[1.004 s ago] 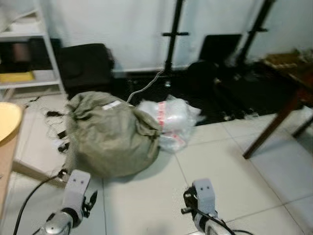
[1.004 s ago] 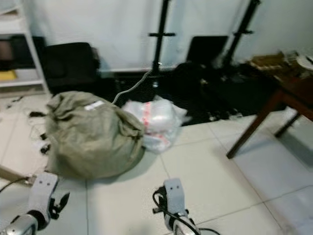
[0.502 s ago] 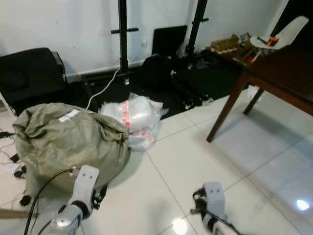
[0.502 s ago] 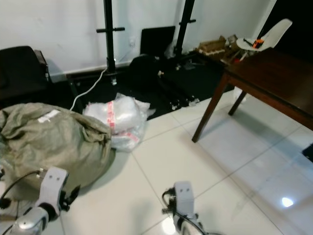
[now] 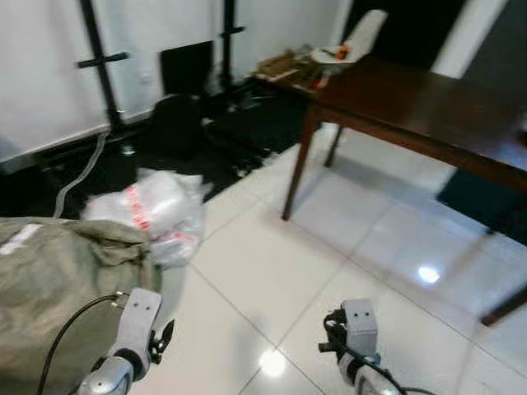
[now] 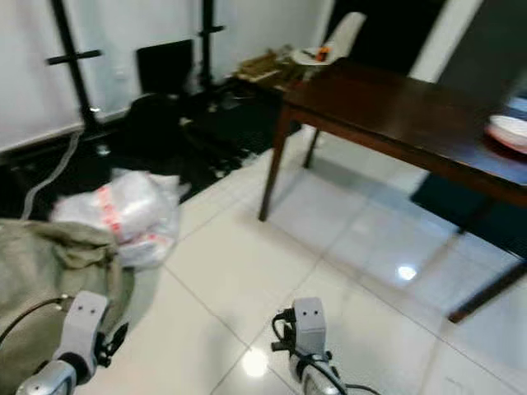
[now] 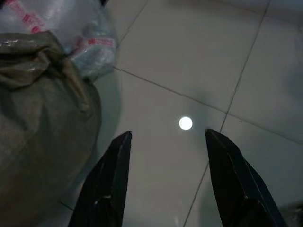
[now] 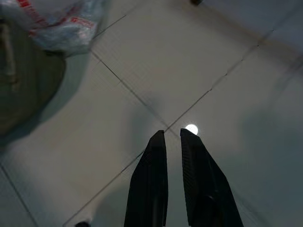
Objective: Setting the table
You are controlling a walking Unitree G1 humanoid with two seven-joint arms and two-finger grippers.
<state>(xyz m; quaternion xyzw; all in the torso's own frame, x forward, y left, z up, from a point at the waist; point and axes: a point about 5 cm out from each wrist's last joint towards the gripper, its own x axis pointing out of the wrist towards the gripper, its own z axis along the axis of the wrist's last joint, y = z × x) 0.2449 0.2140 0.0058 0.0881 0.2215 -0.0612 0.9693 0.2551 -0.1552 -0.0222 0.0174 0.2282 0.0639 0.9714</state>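
A dark wooden table (image 5: 412,99) stands ahead on the right, its near leg (image 5: 295,173) on the white tile floor. On its right edge sits a white bowl on a red plate (image 6: 510,130); beyond its far end stands a white chair with something orange (image 5: 333,53) on the seat. Both arms hang low over the floor. In the left wrist view my left gripper (image 7: 168,134) is open above bare tile, holding nothing. In the right wrist view my right gripper (image 8: 173,133) is shut and empty, pointing at the floor.
A big olive sack (image 5: 49,280) and a clear plastic bag with red print (image 5: 152,210) lie on the floor to my left. Black stands (image 5: 99,66), dark cases and cables crowd the back wall. A white chair (image 5: 362,29) stands beyond the table.
The camera has swung to the right: the sack and bag slid to the left of the picture and more of the table came into view. Both arms hang as before.
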